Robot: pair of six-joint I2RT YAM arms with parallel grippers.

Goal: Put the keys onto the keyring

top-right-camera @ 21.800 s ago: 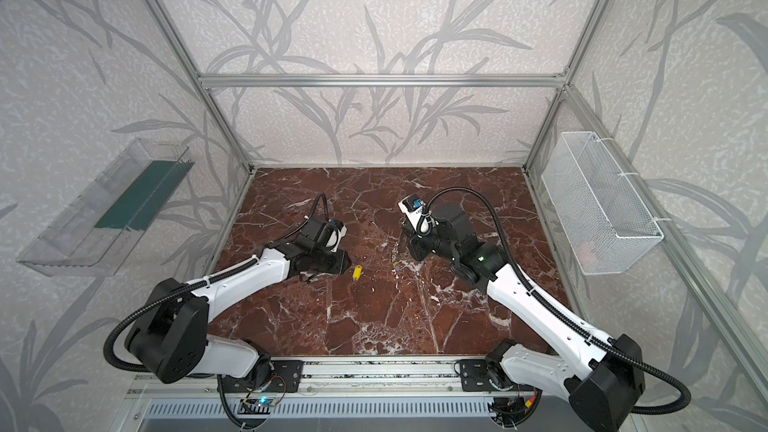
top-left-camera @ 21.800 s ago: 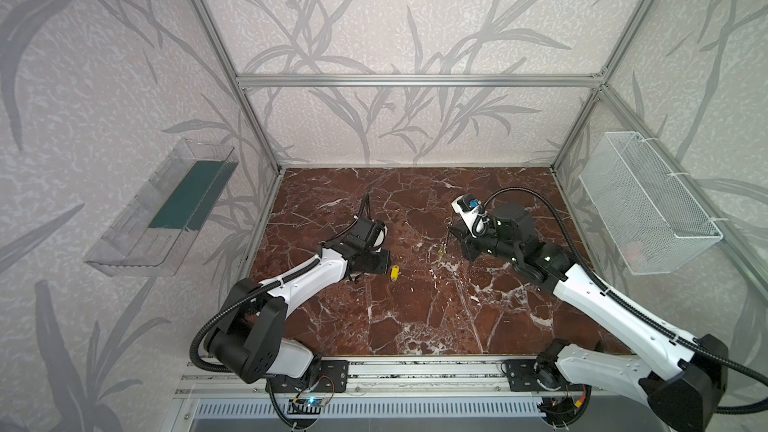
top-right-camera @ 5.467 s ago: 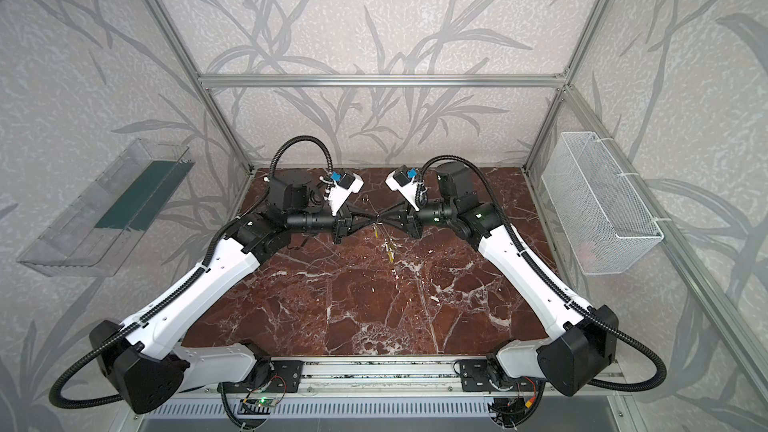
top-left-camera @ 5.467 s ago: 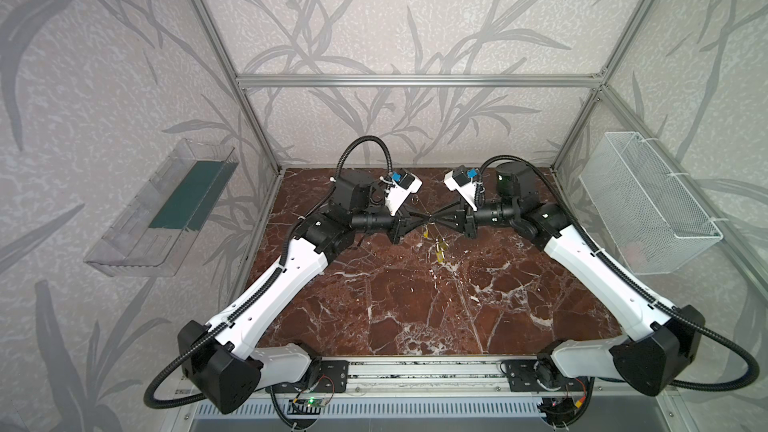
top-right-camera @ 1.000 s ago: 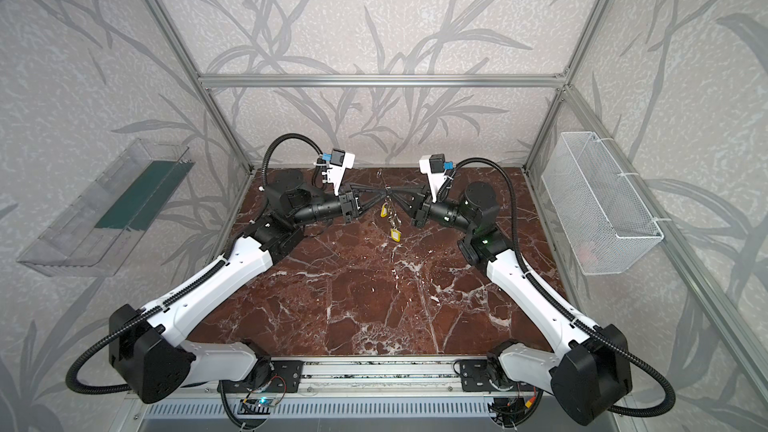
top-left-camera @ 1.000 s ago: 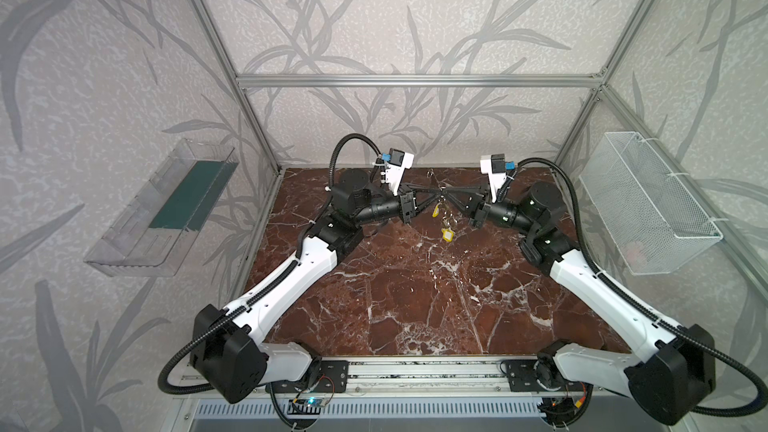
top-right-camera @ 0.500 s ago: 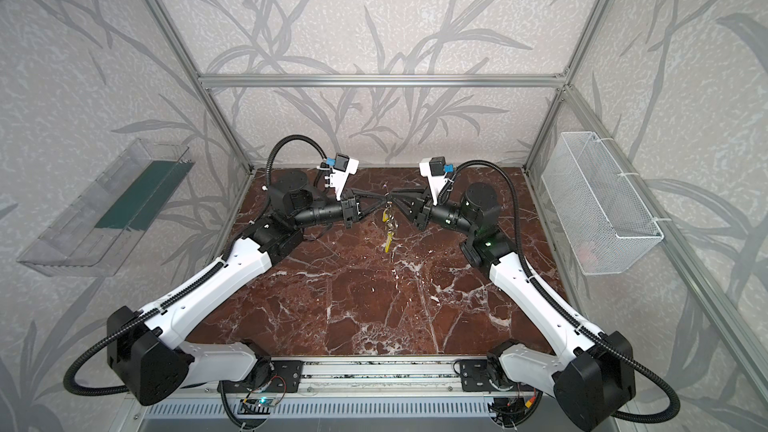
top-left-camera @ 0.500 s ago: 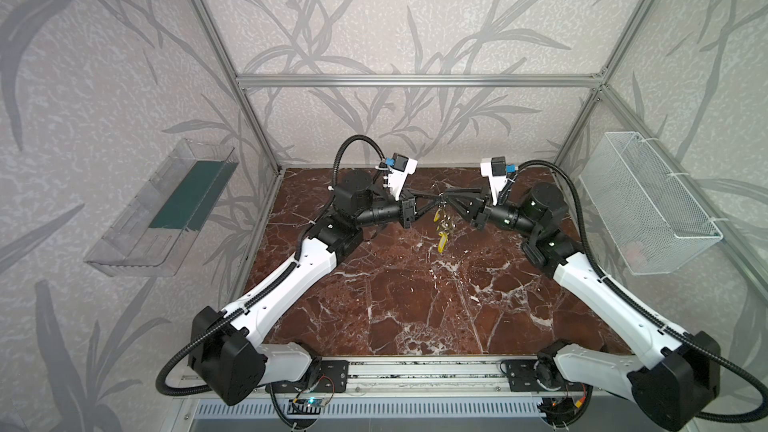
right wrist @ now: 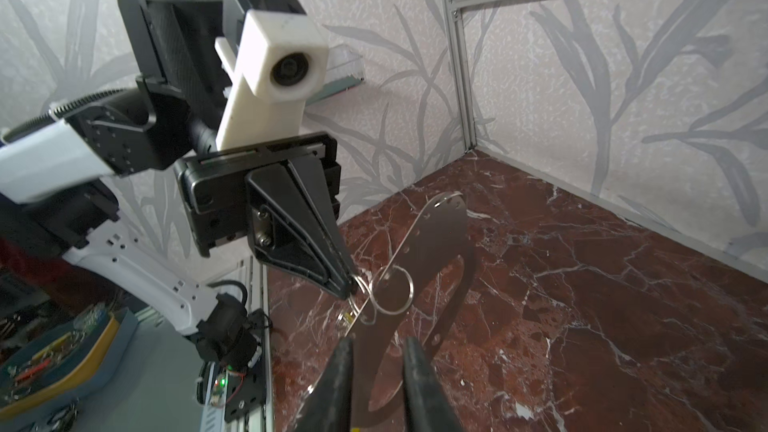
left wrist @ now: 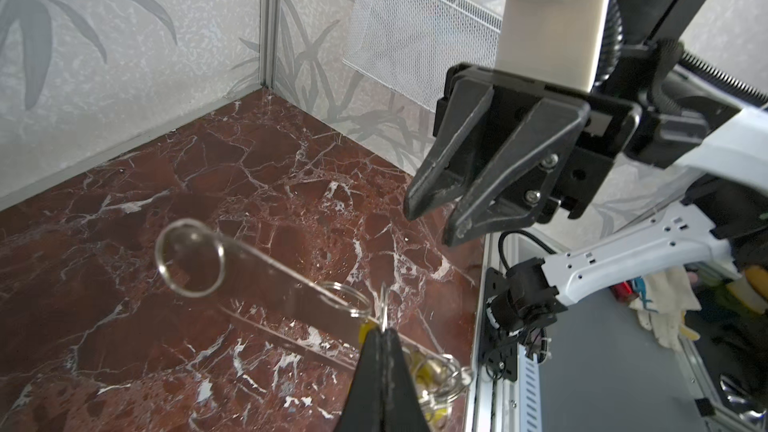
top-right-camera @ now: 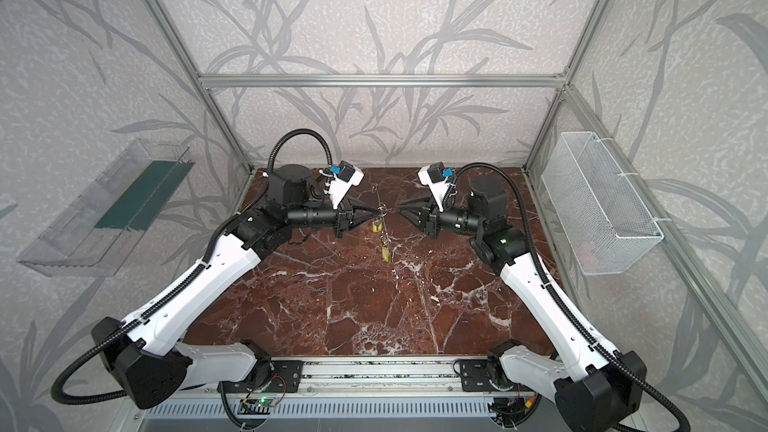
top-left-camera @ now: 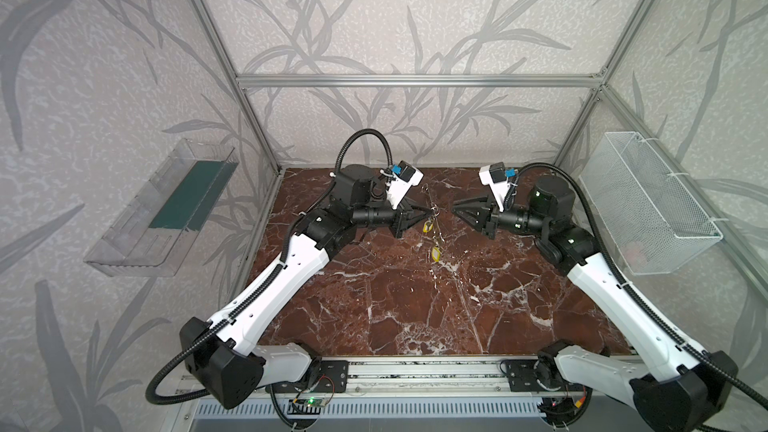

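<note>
Shows keyring (right wrist: pixel 440 234) hung above table (top-left-camera: pixel 374 305), pinched at one edge in closed left pincer (top-left-camera: pixel 431 213), keys (top-left-camera: pixel 436 254) dangling; right pincer (top-left-camera: pixel 455 207) narrowly parted, empty — risks dropping if that thin pinch slips.

Polished metal keyring (right wrist: pixel 440 234) (keys (top-left-camera: pixel 436 254): plastic).

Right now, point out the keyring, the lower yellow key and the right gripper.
keyring (right wrist: pixel 436 234), right wrist view, solid face beside the slot
lower yellow key (top-left-camera: pixel 436 254), in a top view, tag's middle
right gripper (left wrist: pixel 431 225), left wrist view, midway between fingertips
</note>
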